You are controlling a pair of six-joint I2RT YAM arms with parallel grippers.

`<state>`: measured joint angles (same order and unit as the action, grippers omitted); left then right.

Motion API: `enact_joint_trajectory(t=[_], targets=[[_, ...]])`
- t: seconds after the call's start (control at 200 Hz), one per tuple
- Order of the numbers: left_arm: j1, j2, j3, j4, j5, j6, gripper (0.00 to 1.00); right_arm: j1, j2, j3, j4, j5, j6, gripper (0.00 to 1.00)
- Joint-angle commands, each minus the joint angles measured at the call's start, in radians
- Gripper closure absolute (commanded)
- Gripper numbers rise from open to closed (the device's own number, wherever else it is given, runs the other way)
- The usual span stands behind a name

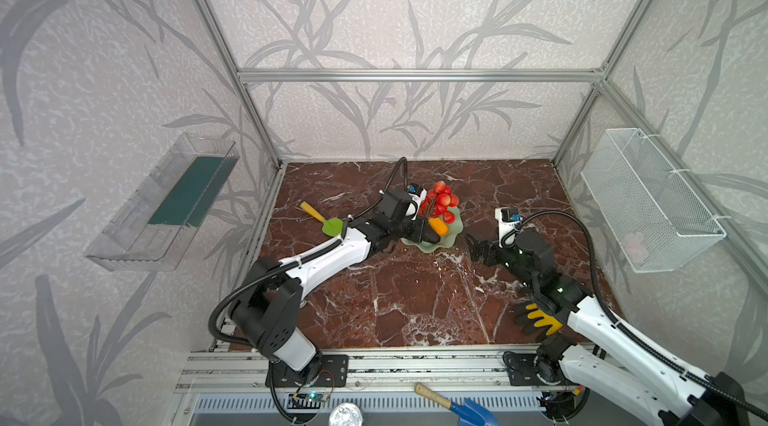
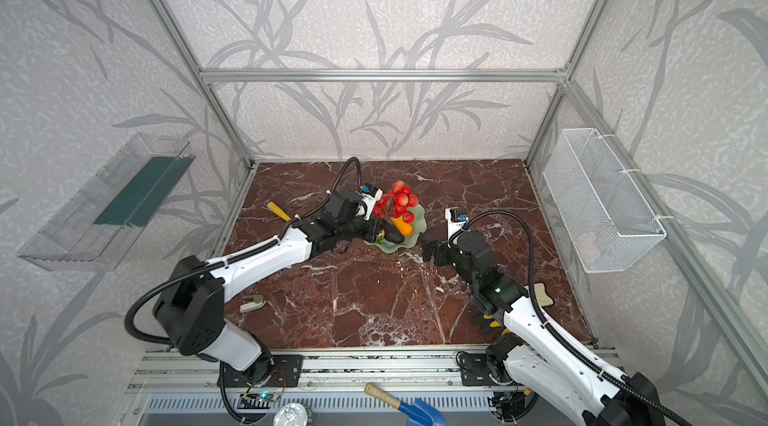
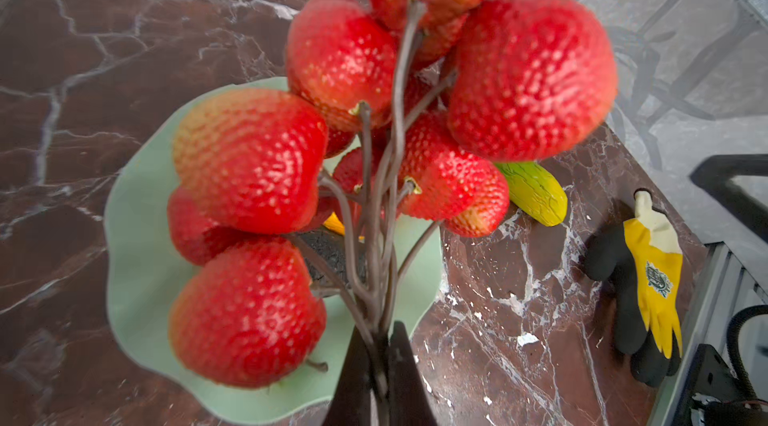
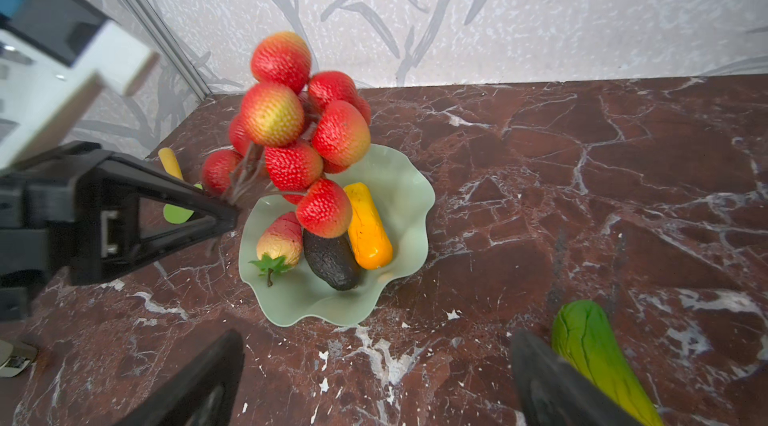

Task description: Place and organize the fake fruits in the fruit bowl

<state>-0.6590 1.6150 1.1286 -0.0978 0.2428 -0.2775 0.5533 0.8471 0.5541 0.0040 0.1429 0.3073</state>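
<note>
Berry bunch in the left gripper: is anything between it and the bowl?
Only the fruits already inside: the left gripper holds the berry bunch over the fruit bowl, where the strawberry, avocado and yellow-orange fruit lie beneath it, filling the middle.

The fruit bowl [image 1: 455, 232] sits on the bench [image 1: 415, 299] in its far half, about mid-width. In it 3 fruits lie side by side: the strawberry [image 4: 280, 241] on the left, the avocado [image 4: 332, 259] in the middle, the elongated fruit [image 4: 368, 226] on the right. The berry bunch [image 1: 441, 199] stands above the bowl's far-left part, its stems in the left tool [image 3: 380, 361] at the left rim. The toy shovel [image 1: 322, 220] lies left of the bowl. The loose long fruit [image 4: 598, 353] lies right of it, beside the right tool [image 1: 473, 247]. The glove [image 1: 540, 320] lies near right.
</note>
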Motion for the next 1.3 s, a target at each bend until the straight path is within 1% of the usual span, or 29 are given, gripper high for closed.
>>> enact_joint_trajectory(t=[0.0,0.09,0.2,0.21,0.25,0.29,0.295,0.315,0.335,0.355,0.38,0.4,0.42,0.455,0.505,0.585,0.655,0.71,0.795,0.88,0.955,1.005,1.07,1.11,1.17,1.25,1.3], targets=[[-0.001,0.092,0.08,-0.041,0.02,0.051,1.0,-0.013,-0.017,-0.008,-0.028,0.028,-0.022,0.01],[0.001,0.156,0.119,-0.084,0.002,0.054,1.0,-0.028,-0.014,-0.002,-0.029,0.02,-0.026,0.01],[0.001,0.18,0.115,-0.079,-0.003,0.039,1.0,-0.042,-0.007,0.001,-0.021,0.011,-0.03,0.01],[0.0,0.182,0.113,-0.079,-0.004,0.036,0.99,-0.043,-0.006,0.001,-0.02,0.01,-0.032,0.01],[0.001,0.184,0.11,-0.078,-0.009,0.031,0.9,-0.048,-0.001,0.001,-0.016,0.005,-0.032,0.01],[0.001,0.183,0.109,-0.08,-0.01,0.028,0.79,-0.055,0.006,0.002,-0.013,-0.002,-0.033,0.01],[0.0,0.183,0.11,-0.081,-0.011,0.027,0.79,-0.056,0.007,0.003,-0.011,-0.003,-0.032,0.01],[0.001,0.179,0.111,-0.084,-0.011,0.027,0.72,-0.057,0.01,0.003,-0.01,-0.006,-0.031,0.01],[0.001,0.176,0.111,-0.083,-0.01,0.027,0.64,-0.06,0.014,0.004,-0.009,-0.01,-0.031,0.01],[0.0,0.17,0.11,-0.083,-0.012,0.027,0.53,-0.064,0.017,0.005,-0.009,-0.013,-0.031,0.01],[0.0,0.161,0.11,-0.084,-0.016,0.027,0.33,-0.065,0.02,0.007,-0.009,-0.016,-0.03,0.01],[0.0,0.153,0.109,-0.082,-0.019,0.029,0.24,-0.066,0.022,0.008,-0.01,-0.018,-0.031,0.01],[0.001,0.142,0.107,-0.079,-0.023,0.031,0.19,-0.068,0.024,0.009,-0.01,-0.018,-0.032,0.01],[0.001,0.117,0.105,-0.073,-0.033,0.035,0.15,-0.071,0.026,0.01,-0.007,-0.019,-0.034,0.01],[0.0,0.074,0.096,-0.056,-0.054,0.042,0.13,-0.074,0.027,0.013,-0.007,-0.02,-0.038,0.01],[0.0,-0.017,0.068,-0.017,-0.106,0.057,0.11,-0.082,0.031,0.017,-0.009,-0.02,-0.044,0.01],[0.0,-0.123,0.024,0.022,-0.185,0.08,0.1,-0.087,0.034,0.018,-0.006,-0.02,-0.051,0.01],[0.0,-0.226,-0.035,0.073,-0.27,0.1,0.09,-0.09,0.039,0.015,-0.002,-0.022,-0.06,0.01],[0.002,-0.404,-0.174,0.183,-0.405,0.135,0.06,-0.092,0.053,0.011,0.003,-0.006,-0.074,0.01],[0.004,-0.588,-0.355,0.318,-0.552,0.189,0.01,-0.095,0.068,0.007,0.007,0.027,-0.093,0.01],[0.008,-0.745,-0.523,0.411,-0.695,0.249,0.0,-0.096,0.078,-0.002,0.018,0.059,-0.118,0.01],[0.012,-0.844,-0.626,0.428,-0.806,0.277,0.0,-0.097,0.079,-0.011,0.029,0.089,-0.14,0.01],[0.021,-0.968,-0.72,0.379,-0.912,0.281,0.0,-0.097,0.077,-0.031,0.06,0.127,-0.181,0.01],[0.032,-1.039,-0.768,0.354,-0.953,0.278,0.0,-0.097,0.074,-0.05,0.088,0.157,-0.206,0.01],[0.055,-1.134,-0.839,0.345,-0.978,0.277,0.0,-0.097,0.069,-0.096,0.169,0.215,-0.252,0.01],[0.098,-1.199,-0.93,0.423,-1.037,0.297,0.0,-0.099,0.078,-0.191,0.374,0.298,-0.319,0.01],[0.143,-1.199,-0.979,0.48,-1.046,0.312,0.0,-0.109,0.108,-0.242,0.53,0.335,-0.362,0.01]])
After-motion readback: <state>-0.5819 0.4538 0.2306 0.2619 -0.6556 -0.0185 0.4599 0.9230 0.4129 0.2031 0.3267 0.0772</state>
